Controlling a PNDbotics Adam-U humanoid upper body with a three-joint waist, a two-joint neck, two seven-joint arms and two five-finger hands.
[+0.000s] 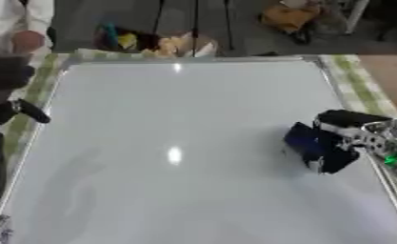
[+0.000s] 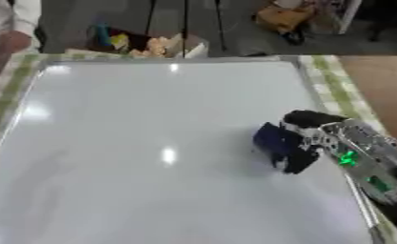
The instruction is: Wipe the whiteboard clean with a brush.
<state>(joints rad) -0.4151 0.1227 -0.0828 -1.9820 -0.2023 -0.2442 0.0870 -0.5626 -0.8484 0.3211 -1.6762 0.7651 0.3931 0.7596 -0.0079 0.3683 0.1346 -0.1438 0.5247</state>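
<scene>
Your right hand [image 1: 343, 140] at centre right curls its fingers around the dark blue brush [image 1: 305, 143], pressed onto the whiteboard [image 1: 176, 143]. Unwiped board stretches leftward; your left hand [image 1: 10, 112], fingers unclear, sits upper left.

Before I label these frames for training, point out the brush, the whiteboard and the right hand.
brush [image 1: 304, 141]: left eye view, on its dark blue body.
whiteboard [image 1: 176, 114]: left eye view, on bare white surface near the middle.
right hand [image 2: 305, 138]: right eye view, on the fingers curled round the brush.
</scene>
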